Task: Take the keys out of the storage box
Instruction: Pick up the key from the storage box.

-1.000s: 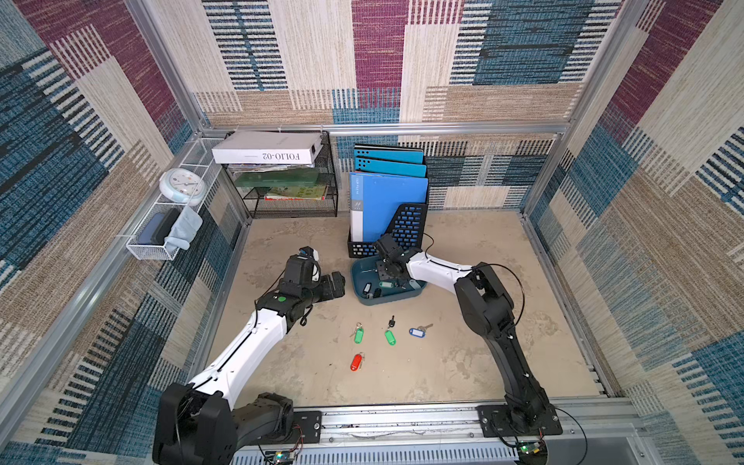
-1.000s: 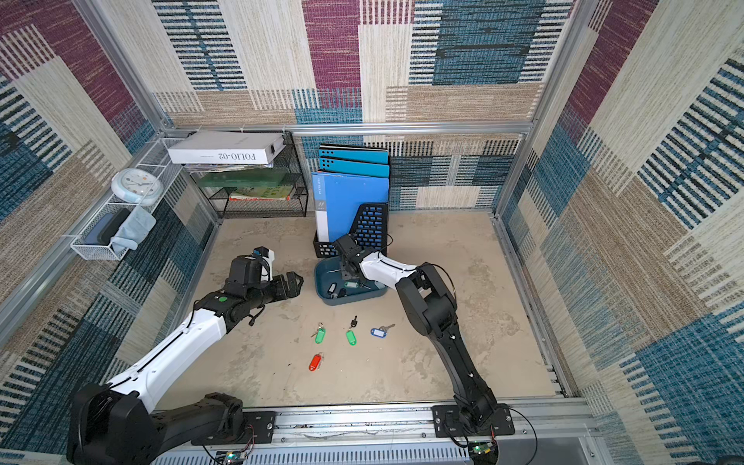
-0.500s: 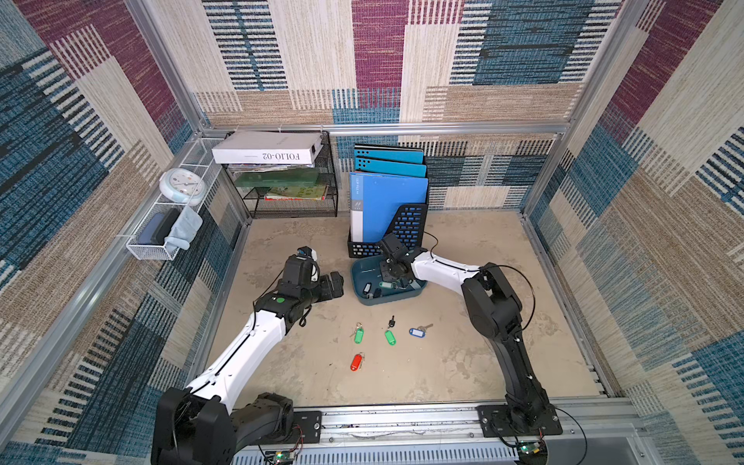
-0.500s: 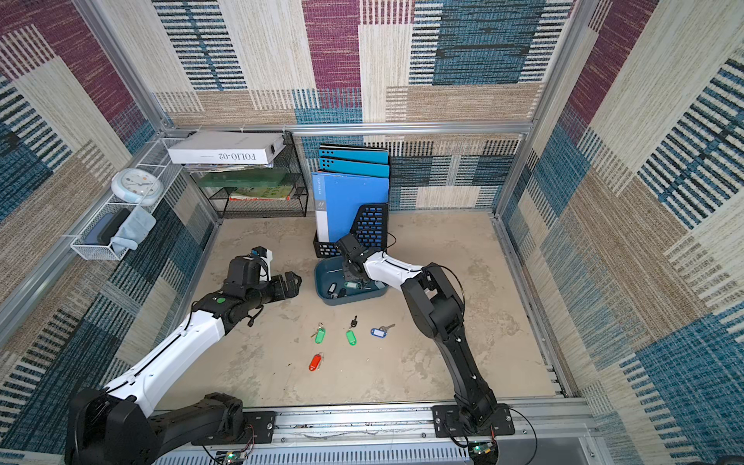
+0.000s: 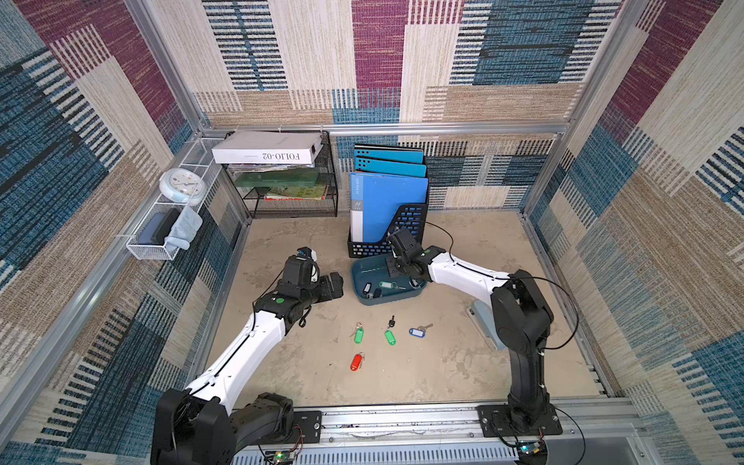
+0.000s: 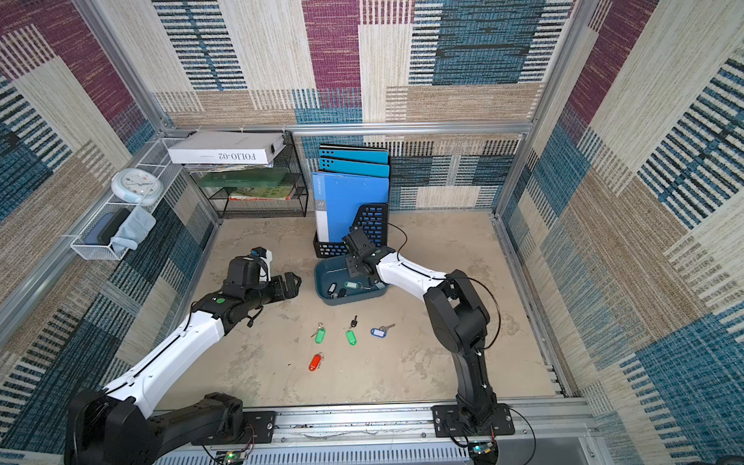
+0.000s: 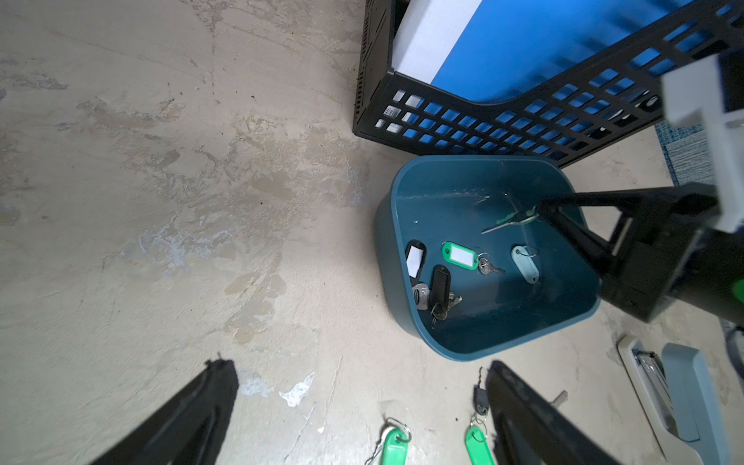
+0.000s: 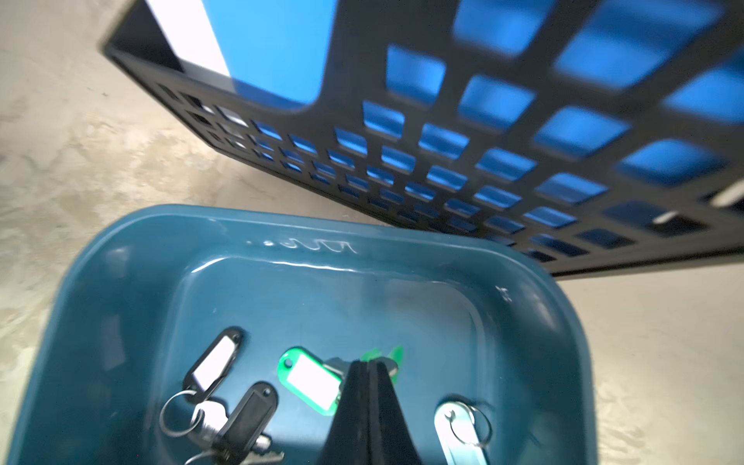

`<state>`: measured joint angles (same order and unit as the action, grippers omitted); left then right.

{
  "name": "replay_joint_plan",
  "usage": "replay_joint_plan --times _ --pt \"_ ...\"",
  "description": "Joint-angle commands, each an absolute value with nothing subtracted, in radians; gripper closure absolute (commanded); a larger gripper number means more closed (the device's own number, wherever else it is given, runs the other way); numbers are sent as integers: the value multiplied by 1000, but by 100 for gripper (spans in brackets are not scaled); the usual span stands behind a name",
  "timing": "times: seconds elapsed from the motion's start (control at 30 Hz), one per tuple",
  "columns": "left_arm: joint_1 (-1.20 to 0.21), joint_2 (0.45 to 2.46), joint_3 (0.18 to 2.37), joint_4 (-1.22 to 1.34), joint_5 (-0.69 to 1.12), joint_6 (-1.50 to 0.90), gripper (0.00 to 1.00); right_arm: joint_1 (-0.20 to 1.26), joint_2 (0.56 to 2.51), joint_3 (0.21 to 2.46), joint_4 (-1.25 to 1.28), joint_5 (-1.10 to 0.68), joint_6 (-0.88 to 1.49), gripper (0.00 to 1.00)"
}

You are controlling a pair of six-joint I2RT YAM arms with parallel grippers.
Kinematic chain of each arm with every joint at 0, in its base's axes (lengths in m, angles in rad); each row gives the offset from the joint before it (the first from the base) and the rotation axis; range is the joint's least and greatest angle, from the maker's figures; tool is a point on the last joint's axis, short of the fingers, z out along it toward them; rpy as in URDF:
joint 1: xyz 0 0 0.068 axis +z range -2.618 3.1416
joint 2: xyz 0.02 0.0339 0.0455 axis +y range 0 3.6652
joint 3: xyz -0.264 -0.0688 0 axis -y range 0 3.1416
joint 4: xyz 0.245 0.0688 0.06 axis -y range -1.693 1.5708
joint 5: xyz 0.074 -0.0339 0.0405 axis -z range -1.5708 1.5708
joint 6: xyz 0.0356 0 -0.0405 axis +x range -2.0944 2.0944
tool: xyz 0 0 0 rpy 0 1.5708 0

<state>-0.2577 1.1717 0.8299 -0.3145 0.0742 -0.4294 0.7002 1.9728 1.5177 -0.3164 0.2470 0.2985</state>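
our right claw point(image 8: 367, 364) is pinching a small metal key with a green plastic tag point(image 7: 509, 219) inside the shallow dark teal plastic storage box point(image 7: 384, 241), more tagged keys point(image 7: 459, 255) are lying there, four keys point(image 5: 358, 335) on the desk point(image 5: 443, 374), we are holding our left claw point(image 7: 358, 364) wide open

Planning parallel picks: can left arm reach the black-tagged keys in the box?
Probably yes: left gripper open beside the box, black-tagged keys on its near side; right gripper pinches a green key farther in.
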Motion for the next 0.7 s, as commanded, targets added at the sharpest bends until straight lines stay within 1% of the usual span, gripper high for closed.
replay_joint_plan --times 0.0,0.17,0.27,0.4,0.5,0.6,0.67 --pt "-256 1171 829 -311 69 -420 0 708 1891 1451 -232 193 249 100" --pt "-256 1153 823 -314 72 -429 0 748 1701 1246 -120 43 163 100" --pt "-256 1132 810 -313 71 -443 0 781 1573 1114 -64 -116 111 100" --pt "-256 1108 800 -327 69 -455 0 873 1439 978 -39 -175 113 100" --pt "-256 1090 797 -338 68 -459 0 929 1377 875 -7 -245 141 100" --pt "-256 1072 785 -336 69 -466 1 971 1358 806 -2 -306 173 100" --pt "-256 1065 777 -334 72 -470 1 998 1356 773 -2 -309 193 100"
